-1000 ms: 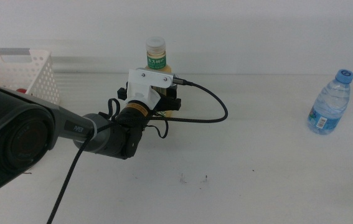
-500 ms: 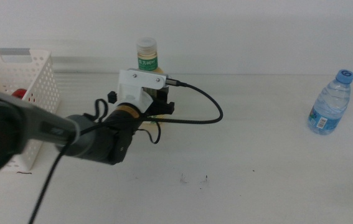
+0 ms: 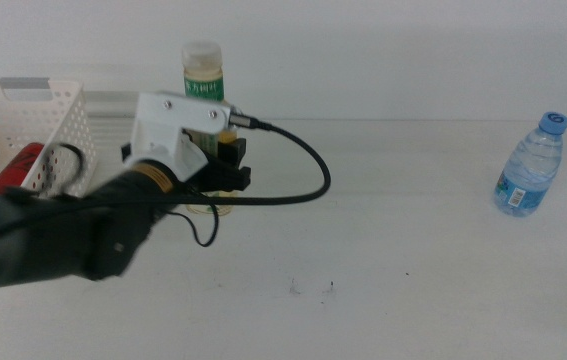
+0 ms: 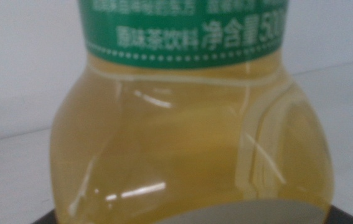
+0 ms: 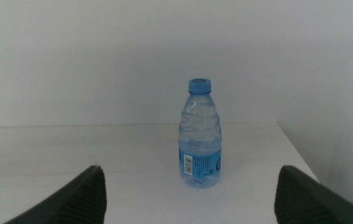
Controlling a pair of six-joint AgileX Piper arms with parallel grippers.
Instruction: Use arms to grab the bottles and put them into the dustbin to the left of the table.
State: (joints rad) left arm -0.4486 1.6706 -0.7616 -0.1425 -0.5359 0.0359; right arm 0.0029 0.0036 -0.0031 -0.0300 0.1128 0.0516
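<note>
1. Left hand (image 3: 225, 160) clamped on yellow tea bottle (image 3: 202, 75), lifted off the surface (image 3: 413, 250); white perforated dustbin (image 3: 23, 130) just beside it, red can (image 3: 11, 168) inside.
2. Right hand (image 5: 188, 193) jaws apart, water bottle (image 5: 199, 132) ahead between them, upright, not touching.

Yellow tea bottle (image 3: 203, 75) upright, apparently lifted; water bottle (image 3: 528, 165) upright.
</note>
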